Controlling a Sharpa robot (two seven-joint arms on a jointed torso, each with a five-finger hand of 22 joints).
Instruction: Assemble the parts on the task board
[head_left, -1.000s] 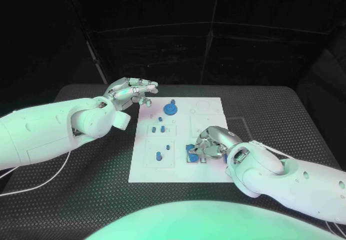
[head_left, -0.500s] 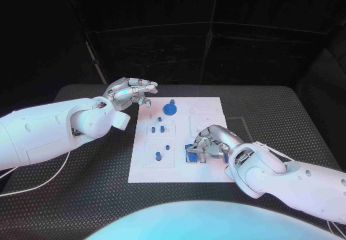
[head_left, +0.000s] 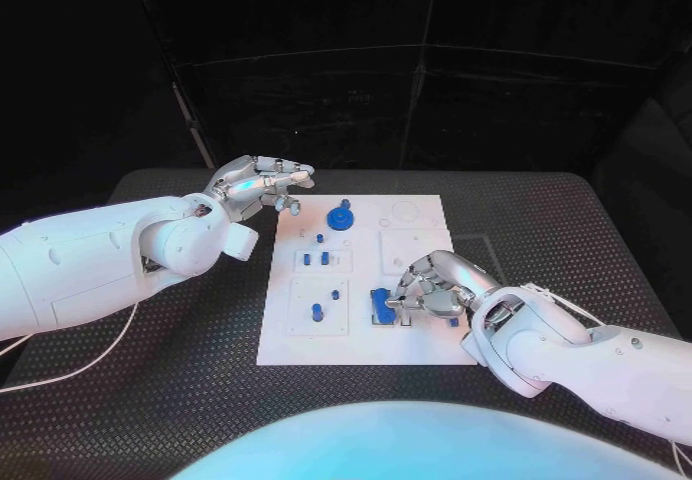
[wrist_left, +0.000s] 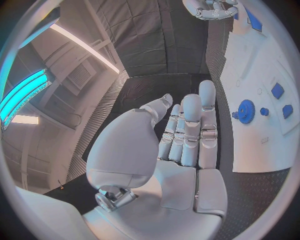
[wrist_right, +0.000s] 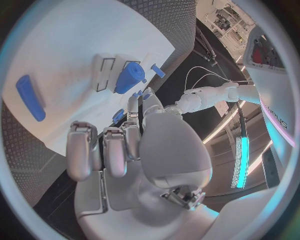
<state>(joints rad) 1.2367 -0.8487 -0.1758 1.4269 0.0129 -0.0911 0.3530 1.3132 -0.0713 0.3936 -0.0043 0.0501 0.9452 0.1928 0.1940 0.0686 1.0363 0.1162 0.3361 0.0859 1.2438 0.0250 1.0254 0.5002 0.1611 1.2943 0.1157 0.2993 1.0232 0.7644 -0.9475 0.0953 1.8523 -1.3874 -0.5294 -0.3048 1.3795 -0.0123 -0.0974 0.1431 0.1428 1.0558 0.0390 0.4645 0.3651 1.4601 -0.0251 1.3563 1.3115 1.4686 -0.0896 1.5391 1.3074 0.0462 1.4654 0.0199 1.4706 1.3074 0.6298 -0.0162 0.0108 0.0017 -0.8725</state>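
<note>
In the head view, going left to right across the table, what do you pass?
Left hand → blue gear on the task board → right hand.

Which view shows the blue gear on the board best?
The head view: the blue gear sits unobstructed at the task board's far end. The left wrist view shows it edge-on, distorted.
</note>
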